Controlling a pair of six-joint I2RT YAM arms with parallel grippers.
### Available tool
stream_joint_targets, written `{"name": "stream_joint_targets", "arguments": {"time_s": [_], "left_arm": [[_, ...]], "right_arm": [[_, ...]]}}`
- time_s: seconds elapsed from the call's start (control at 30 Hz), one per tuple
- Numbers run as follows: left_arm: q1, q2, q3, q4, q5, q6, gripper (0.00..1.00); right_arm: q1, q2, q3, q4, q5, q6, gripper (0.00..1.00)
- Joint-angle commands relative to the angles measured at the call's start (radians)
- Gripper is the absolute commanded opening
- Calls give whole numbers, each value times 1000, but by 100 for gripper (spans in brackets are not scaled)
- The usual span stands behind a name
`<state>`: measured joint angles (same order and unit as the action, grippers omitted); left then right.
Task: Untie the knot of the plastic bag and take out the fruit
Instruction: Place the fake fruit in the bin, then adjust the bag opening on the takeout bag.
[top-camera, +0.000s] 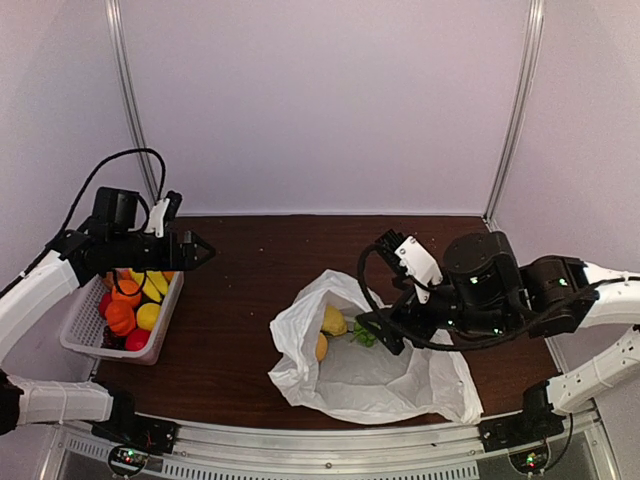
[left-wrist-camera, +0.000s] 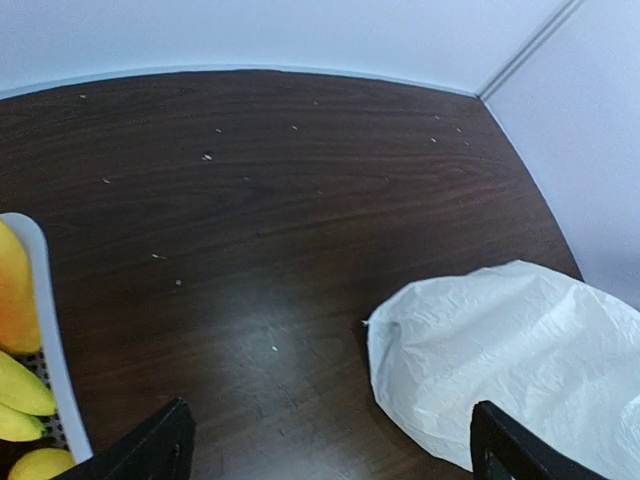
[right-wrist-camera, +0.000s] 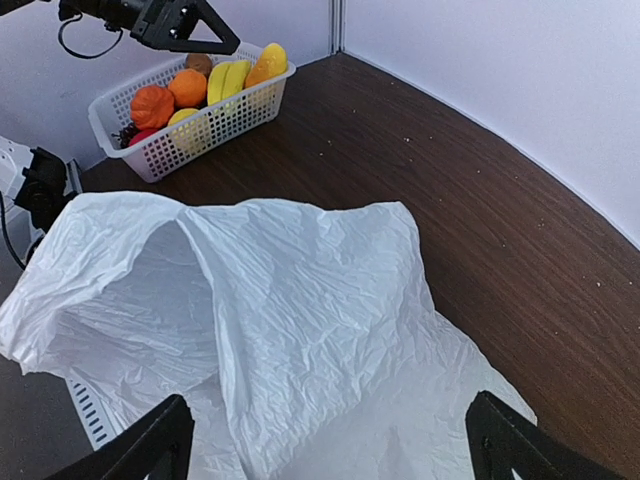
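The left arm (top-camera: 130, 250) covers the far end of the basket (top-camera: 78, 345). Folds of the bag (top-camera: 390, 385) hide part of the fruit (top-camera: 333, 321). The left wrist view crops both.

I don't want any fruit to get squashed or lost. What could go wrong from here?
1. The right arm holds its open jaws over the crinkly bag; they might pinch plastic instead of the yellow fruit and drag the bag.
2. That round fruit lies deep inside the bag and could roll out across the table if the bag tips.
3. The basket already looks heaped, so another piece might tumble off.
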<state>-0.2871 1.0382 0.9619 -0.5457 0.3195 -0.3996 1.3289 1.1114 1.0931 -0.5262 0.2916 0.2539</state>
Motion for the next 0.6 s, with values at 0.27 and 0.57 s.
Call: {"name": "stream_joint_targets", "arguments": {"time_s": [0.27, 0.57], "left_arm": [[-334, -101, -64, 259, 282, -236, 97], [-584, 26, -42, 378, 207, -285, 97]], "right_arm": [[4, 91, 82, -39, 117, 36, 37], [3, 108, 91, -24, 190, 75, 1]]}}
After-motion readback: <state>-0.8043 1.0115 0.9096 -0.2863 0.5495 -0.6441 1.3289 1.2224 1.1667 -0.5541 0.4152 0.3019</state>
